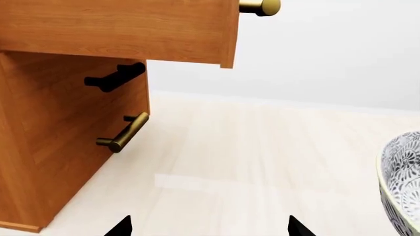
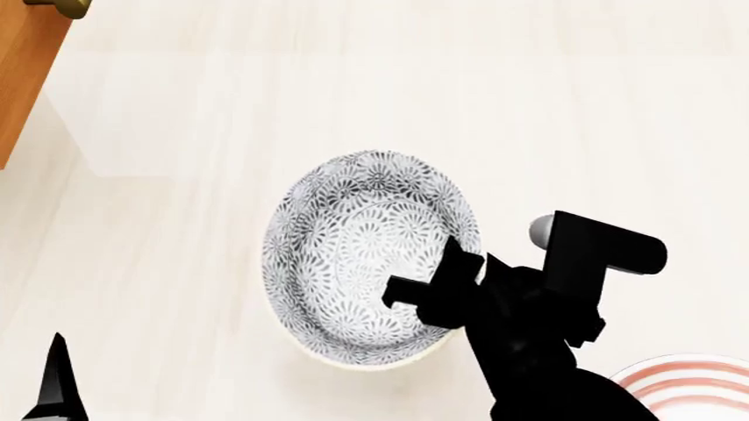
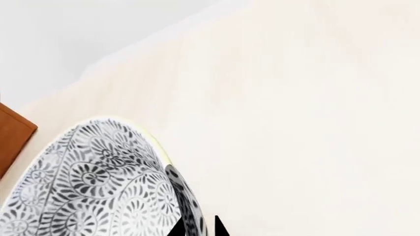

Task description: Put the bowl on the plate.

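Note:
The bowl (image 2: 351, 246), deep and white with a fine grey-black floral pattern, is in the middle of the head view, held tilted above the pale surface. My right gripper (image 2: 451, 294) is shut on its right rim. In the right wrist view one fingertip stands inside the bowl (image 3: 92, 187) and one outside, with the right gripper (image 3: 198, 228) pinching the wall. The plate (image 2: 690, 386), white with red rings, shows only partly at the head view's bottom right corner. My left gripper (image 1: 210, 228) is open and holds nothing, to the left of the bowl (image 1: 402, 182).
A wooden cabinet (image 1: 66, 123) with brass and black bar handles (image 1: 125, 132) stands to the left, with an open drawer (image 1: 118, 29) jutting out above. Its corner (image 2: 24, 70) shows at the head view's top left. A pale wall rises behind.

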